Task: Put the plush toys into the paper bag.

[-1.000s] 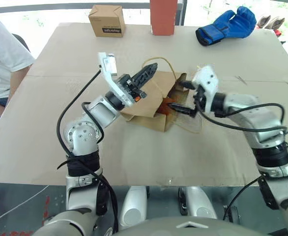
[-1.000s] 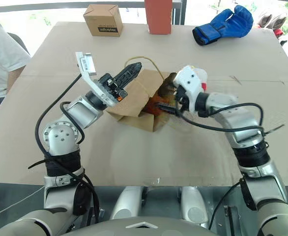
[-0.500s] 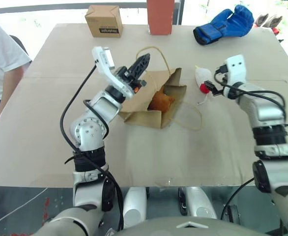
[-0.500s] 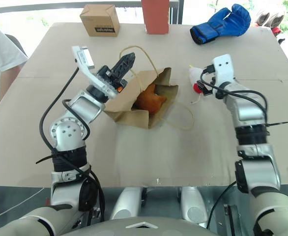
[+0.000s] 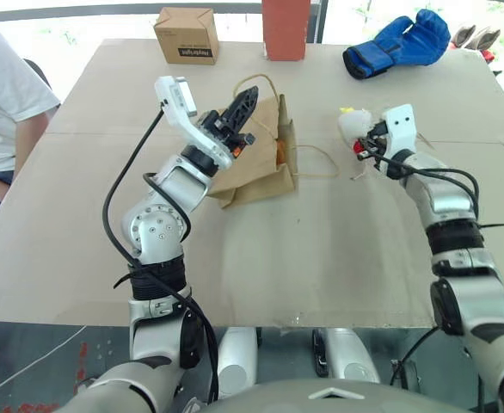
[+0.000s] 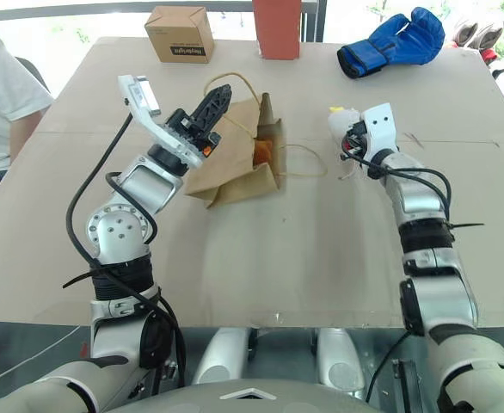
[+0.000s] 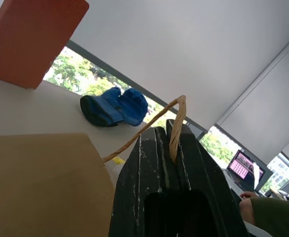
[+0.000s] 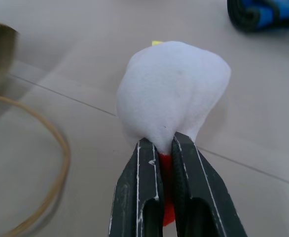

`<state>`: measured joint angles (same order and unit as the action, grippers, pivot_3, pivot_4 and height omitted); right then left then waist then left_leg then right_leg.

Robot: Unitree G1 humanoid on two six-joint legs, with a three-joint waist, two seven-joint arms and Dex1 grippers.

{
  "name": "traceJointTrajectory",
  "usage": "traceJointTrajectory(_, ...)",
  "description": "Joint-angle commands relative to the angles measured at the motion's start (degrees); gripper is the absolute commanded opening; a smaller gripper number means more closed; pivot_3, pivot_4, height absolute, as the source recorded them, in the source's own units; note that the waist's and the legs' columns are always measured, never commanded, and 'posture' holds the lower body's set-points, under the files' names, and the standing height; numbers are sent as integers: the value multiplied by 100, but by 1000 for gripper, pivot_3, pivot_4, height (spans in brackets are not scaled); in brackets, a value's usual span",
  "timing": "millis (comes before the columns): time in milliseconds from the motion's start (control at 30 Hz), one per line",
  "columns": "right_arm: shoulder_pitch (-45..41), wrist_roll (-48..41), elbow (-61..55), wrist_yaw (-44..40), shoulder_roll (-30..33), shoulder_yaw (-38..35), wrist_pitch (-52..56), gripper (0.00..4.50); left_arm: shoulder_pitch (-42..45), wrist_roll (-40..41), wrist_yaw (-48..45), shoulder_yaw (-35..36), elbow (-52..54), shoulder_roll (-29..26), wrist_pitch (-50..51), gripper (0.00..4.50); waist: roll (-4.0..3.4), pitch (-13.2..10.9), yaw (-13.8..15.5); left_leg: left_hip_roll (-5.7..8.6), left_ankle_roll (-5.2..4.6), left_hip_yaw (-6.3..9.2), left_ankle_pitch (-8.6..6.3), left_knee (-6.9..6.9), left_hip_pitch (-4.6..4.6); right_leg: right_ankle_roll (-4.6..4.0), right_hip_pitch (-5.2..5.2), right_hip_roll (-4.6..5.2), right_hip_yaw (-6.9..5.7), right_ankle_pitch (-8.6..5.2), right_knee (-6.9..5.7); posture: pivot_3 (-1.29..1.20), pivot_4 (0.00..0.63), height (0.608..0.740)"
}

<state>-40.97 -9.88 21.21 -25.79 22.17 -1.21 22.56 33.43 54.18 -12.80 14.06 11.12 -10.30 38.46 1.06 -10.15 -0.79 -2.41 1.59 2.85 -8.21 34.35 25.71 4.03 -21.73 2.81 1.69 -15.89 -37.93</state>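
the left tool (image 5: pixel 245 101) is clamped on one cord handle (image 7: pixel 176 123) of the paper bag (image 5: pixel 256 168), lifting that side so the bag stands tilted on the worktop (image 5: pixel 321 249) with its mouth turned toward the robot's right. the orange-brown plush toy (image 6: pixel 261 151) sits inside the bag, a bit of it visible at the opening. the bag's other handle (image 5: pixel 314 162) lies loose on the worktop beside the mouth. the right tool (image 8: pixel 165 148) is pinched tight on the red end of the white plush toy (image 8: pixel 171 96), which rests on the worktop well to the right of the bag. at the far edge stand a small cardboard box (image 5: pixel 187 35), a red-orange box (image 5: pixel 285 27) and a blue boxing glove (image 5: pixel 398 43). a person in a white shirt (image 5: pixel 7 95) sits at the left side.
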Motion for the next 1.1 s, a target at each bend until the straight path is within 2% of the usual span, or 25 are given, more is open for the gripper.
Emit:
traceJointTrajectory(33, 385, -532, -1899, -428, 328, -295, 377, 49, 140, 302, -274, 15, 152, -64, 95, 0, 0, 0, -1, 0, 0, 1, 0, -1, 0, 0, -1, 0, 0, 0, 1, 0, 150, 740)
traceJointTrajectory(200, 903, -707, -3645, -1070, 1142, -79, 839, 49, 214, 772, -858, -18, 74, -362, 553, 0, -1, 0, -13, 0, 0, 2, 0, 0, -3, 0, 0, 0, -1, -1, -2, 0, 150, 740)
traceJointTrajectory(367, 1039, -539, -4319, -1726, 1620, 742, 893, 49, 444, 802, -1127, -99, -175, -425, 629, 0, 0, 0, -18, 0, 0, 2, 0, 5, -5, 0, 3, 0, -1, -2, 2, 0, 150, 740)
traceJointTrajectory(500, 931, -82, -4134, -1953, 1537, 1537, 587, 49, 608, 822, -1275, -177, -285, -335, 663, 0, 1, -1, -11, 0, 0, 1, 0, 9, -3, 0, 3, 0, -1, -2, 2, 0, 150, 740)
traceJointTrajectory(633, 423, 319, -3713, -2259, 1169, 2235, 34, 49, 696, 458, -1715, -535, -304, -437, 608, 0, 4, -3, -15, 0, 1, 3, 0, 9, -2, 1, 3, 0, -1, -2, 3, 0, 150, 740)
traceJointTrajectory(933, 402, 363, -3606, -2937, 1178, 2294, -469, 49, 458, 530, -1652, -505, -122, -389, 692, 0, 4, -4, 2, 0, 1, 7, 1, 8, -2, 1, 5, 1, -7, -2, 5, 0, 150, 740)
traceJointTrajectory(1100, -17, 937, -2696, -2387, 408, 2564, -509, 49, 351, 685, -1553, -559, 84, -277, 830, 0, 4, -3, -37, 0, 3, 9, 2, 8, -6, 0, 5, -1, -6, -1, -2, 0, 150, 740)
